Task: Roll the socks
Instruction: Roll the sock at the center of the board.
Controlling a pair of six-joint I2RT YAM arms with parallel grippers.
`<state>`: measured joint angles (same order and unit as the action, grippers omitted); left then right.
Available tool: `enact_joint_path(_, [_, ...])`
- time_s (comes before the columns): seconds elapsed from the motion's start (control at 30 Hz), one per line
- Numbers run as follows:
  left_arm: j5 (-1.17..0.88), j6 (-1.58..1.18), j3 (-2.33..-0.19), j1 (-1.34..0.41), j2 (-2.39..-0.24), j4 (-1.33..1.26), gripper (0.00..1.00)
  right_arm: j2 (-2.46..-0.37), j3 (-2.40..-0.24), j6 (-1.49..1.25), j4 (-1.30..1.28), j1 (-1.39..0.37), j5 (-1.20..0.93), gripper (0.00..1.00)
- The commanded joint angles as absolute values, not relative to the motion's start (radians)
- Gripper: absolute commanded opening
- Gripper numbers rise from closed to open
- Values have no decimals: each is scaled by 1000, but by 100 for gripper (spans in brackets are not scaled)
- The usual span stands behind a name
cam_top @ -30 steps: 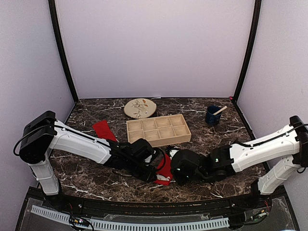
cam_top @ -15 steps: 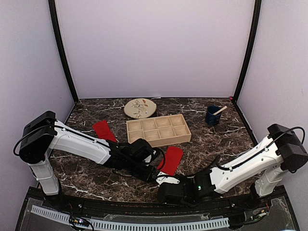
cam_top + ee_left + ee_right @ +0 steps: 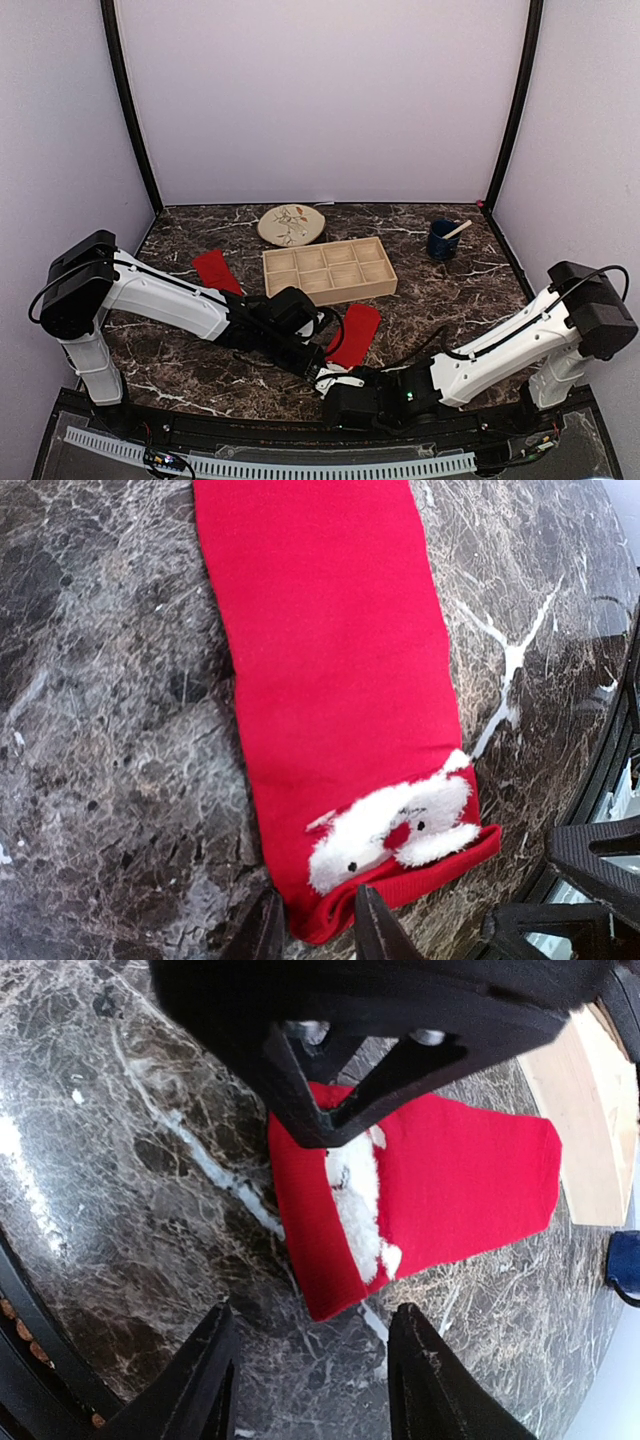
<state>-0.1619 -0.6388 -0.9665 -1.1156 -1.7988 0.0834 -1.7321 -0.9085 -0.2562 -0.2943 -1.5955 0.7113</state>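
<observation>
- Standing beside the rig, I see the dark marble table [image 3: 455,290] with two red socks lying on it, both flat and not rolled.
- The middle sock [image 3: 354,332] lies stretched out in the middle of the table. Its far end is just beside the near wall of the wooden tray [image 3: 330,292].
- This sock has a white fluffy figure [image 3: 390,830] close to its cuff, and the cuff is the near end.
- The left gripper [image 3: 318,932] is closed down to a narrow gap, and the edge of the cuff sits pinched between its two fingertips.
- The right gripper [image 3: 312,1316] is low at the near edge of the table with its jaws spread wide. Only marble is between them and it holds nothing. The cuff lies just beyond its fingertips.
- The left sock [image 3: 215,270] lies alone to the left of the tray, well apart from both grippers.
- At the far side there is a round patterned plate [image 3: 291,224]. To the right a dark blue cup [image 3: 440,243] stands with a light stick in it.
</observation>
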Motion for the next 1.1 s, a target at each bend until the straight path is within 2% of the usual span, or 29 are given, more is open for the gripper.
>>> enact_joint_path(0.0, [-194, -624, -936, -1112, -1816, 140, 27, -1746, -900, -197, -239, -1606, 730, 48])
enact_joint_path(1.07, [-248, -609, -943, -1097, -1842, 126, 26, -1790, -877, -16, -187, -1515, 678, 44])
